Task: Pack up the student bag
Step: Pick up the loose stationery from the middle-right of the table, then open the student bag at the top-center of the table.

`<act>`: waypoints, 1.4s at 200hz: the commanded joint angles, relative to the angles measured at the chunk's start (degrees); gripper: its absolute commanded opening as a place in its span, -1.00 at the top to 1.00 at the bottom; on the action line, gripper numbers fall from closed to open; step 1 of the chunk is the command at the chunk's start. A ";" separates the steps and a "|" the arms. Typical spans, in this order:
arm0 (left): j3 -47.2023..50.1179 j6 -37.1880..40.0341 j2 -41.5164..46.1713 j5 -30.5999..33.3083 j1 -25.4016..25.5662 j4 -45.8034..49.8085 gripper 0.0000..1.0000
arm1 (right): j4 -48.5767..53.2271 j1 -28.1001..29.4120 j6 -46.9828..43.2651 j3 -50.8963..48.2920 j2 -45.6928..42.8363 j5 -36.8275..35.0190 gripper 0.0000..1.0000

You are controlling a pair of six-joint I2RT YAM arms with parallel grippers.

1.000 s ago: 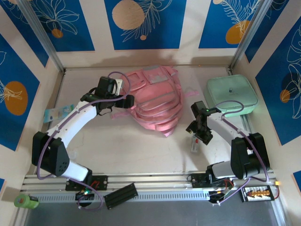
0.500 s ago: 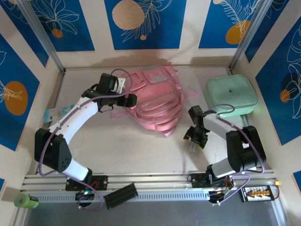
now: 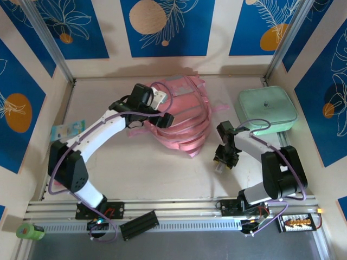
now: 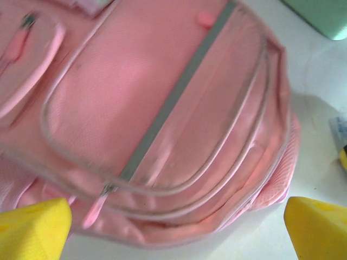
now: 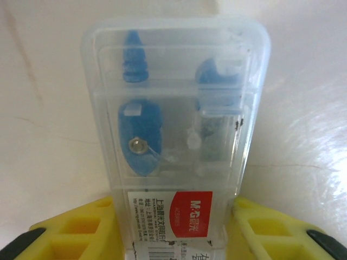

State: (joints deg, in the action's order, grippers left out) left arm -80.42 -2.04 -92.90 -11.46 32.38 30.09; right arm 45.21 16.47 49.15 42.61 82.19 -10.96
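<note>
The student bag (image 3: 184,122), a large pink backpack with zip pockets and a grey stripe (image 4: 162,97), lies at the back middle of the table. My left gripper (image 3: 165,120) hovers over the bag's left part. It is open, its yellow fingertips (image 4: 35,227) wide apart with nothing between them. To the right of the bag, my right gripper (image 3: 222,158) points down at the table. Its yellow fingers (image 5: 81,230) press both sides of a clear plastic case (image 5: 173,108) that has blue parts inside and a red label. The case (image 3: 219,164) rests on the table.
A mint-green rounded case (image 3: 267,108) stands at the back right, its corner also in the left wrist view (image 4: 320,16). A pale blue packet (image 3: 68,130) lies by the left wall. A green tape roll (image 3: 30,232) sits beyond the near rail.
My left arm has swung right, from beside the bag to over it. My right gripper has come down and closed round the clear case on the table.
</note>
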 commanded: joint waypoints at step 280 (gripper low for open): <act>-43.74 30.02 -34.17 -3.06 5.85 28.54 1.00 | -9.22 -3.95 2.58 0.35 -11.87 11.21 0.15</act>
State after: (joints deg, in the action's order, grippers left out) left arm -121.78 28.34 -127.59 -12.93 38.48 56.73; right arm 36.56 12.60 51.51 41.56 71.35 -1.61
